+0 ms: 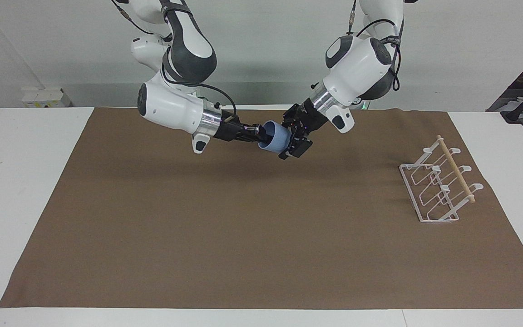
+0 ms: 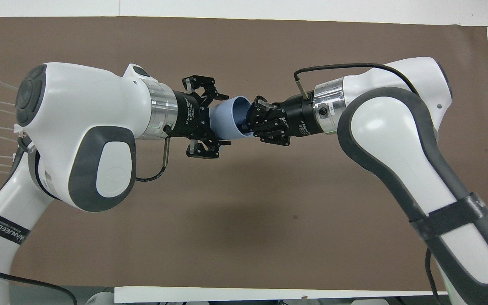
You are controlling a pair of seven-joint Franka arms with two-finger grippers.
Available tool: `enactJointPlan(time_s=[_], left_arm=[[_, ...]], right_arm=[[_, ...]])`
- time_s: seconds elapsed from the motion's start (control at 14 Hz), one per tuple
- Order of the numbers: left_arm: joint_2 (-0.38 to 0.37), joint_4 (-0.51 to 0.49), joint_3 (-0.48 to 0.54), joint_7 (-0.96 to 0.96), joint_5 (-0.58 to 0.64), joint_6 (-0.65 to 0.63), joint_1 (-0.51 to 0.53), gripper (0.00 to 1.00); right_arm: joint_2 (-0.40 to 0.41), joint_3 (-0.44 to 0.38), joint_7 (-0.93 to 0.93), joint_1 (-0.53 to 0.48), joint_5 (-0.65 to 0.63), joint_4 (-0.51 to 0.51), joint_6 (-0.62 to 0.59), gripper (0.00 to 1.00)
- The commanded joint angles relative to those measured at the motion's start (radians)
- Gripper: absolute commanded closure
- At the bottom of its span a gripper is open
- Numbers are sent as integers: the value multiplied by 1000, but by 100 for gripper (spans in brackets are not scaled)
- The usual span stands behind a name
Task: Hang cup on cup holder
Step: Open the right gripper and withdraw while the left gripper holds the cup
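The cup (image 1: pixel 274 138) is in the air over the brown mat (image 1: pixel 225 236), near the mat's middle, lying almost horizontal; the right gripper (image 1: pixel 258 132) is pinching its rim, one finger inside the mouth. The left gripper (image 2: pixel 217 123) has its fingers spread around the narrow closed end and has not clamped it. The cup looks light, stiff and rather smooth, so a hold across the tapered body near the base seems safest before carrying it to the cup holder (image 1: pixel 441 186), near the mat's edge at the left arm's end.
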Motion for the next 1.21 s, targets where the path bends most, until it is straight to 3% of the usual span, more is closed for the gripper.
enactJointPlan(time_s=[0.0,0.14,0.21,0.36,0.43,0.5,0.79,1.0,1.14], left_arm=[[4,-5,8,-31,-16,30,-21,33],[6,3,10,-30,-13,23,-23,54],[6,7,10,-22,-5,18,-23,71],[7,23,10,-28,-6,18,-21,71],[7,24,11,-36,-6,17,-18,71],[6,26,11,-39,-6,15,-13,71],[4,38,19,-61,32,-26,-6,71],[1,37,22,-79,234,-113,43,71],[-1,44,22,-79,434,-208,83,71]], right_arm=[[-24,2,3,2,9,-25,20,100],[-24,2,3,2,10,-25,20,99],[-24,2,3,2,10,-25,20,98],[-24,2,3,2,10,-25,20,93],[-24,2,3,2,9,-25,19,74],[-24,2,5,2,10,-22,20,3],[-70,-9,3,-28,-26,-13,10,1],[-147,-10,0,-97,-358,-11,13,1],[-176,-10,-8,-161,-524,-11,-36,1]])
